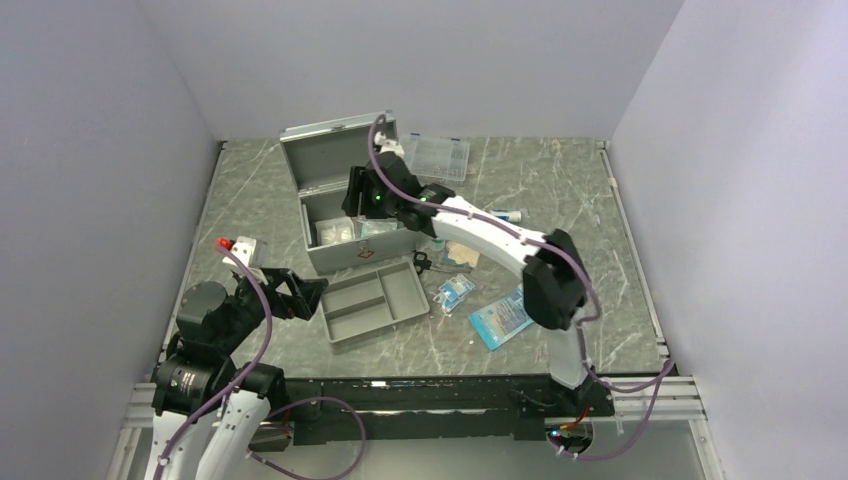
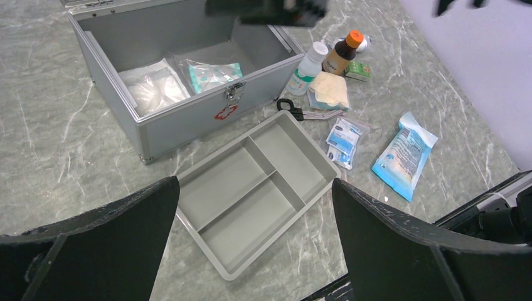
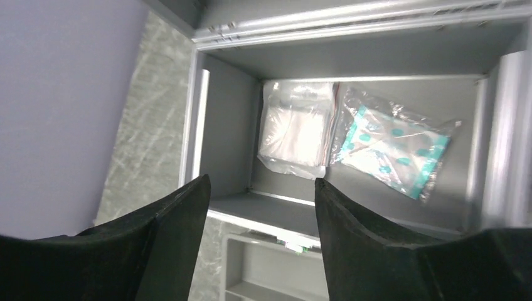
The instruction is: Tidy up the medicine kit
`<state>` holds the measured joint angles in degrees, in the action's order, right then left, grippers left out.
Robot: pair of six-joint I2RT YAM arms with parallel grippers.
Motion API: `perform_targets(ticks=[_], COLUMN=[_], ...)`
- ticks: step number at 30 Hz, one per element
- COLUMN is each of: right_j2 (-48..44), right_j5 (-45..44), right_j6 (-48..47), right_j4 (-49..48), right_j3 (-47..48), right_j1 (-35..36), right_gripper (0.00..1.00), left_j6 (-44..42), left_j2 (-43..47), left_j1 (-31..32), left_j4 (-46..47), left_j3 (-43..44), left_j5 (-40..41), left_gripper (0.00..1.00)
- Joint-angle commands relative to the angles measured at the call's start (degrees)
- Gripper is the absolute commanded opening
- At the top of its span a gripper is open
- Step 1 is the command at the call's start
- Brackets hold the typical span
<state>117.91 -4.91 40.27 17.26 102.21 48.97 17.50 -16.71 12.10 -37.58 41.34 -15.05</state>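
Medicine kit [image 1: 345, 257], a grey metal box with its hinged lid standing open, sits toward the back left of the marbled bench [image 1: 560, 190]. It looks rigid and fairly heavy, with smooth walls that may be slippery, so the stiff rim seems the surest hold. Inside lie a soft clear gauze bag [image 3: 295, 132] and a teal-printed packet [image 3: 392, 150]. Above the box the right fingers [image 3: 157, 238] hang spread and empty. The left fingers [image 2: 113, 238], also spread and empty, hover near the grey divided tray [image 1: 375, 300].

grey medicine kit [image 1: 335, 215] – red mark, marbled table [image 1: 560, 200]
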Motion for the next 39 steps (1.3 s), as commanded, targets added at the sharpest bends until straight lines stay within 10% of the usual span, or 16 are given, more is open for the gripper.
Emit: perform_targets(ticks=[1,15,21,39], right_j2=[-10.9,-32.4,-38.8,-25.6], right_j5=[-6.5,-20.6,-13.7,-11.0], right_j6=[-4.7,-10.4,-10.3,-14.2], right_j4=[-4.0,3.7,5.1,5.7], right_j3=[-5.9,-24.2,-31.7,-29.3], right_j1=[0.1,-3.0,-14.1,-24.1], right_gripper=[0.67,0.76,0.73,0.69], left_j6=[0.5,-0.4,-0.2,4.2], left_j2=[-0.2,-5.7,-13.1,-37.7], left_j1=[0.1,0.1,0.4,25.2], left_j4=[1.1,2.1,0.6,-0.3], left_j3=[0.1,1.7,8.5,22.7], left_j5=[1.1,-4.2,-6.6,16.4], left_gripper=[0.99,0.99,0.99,0.99])
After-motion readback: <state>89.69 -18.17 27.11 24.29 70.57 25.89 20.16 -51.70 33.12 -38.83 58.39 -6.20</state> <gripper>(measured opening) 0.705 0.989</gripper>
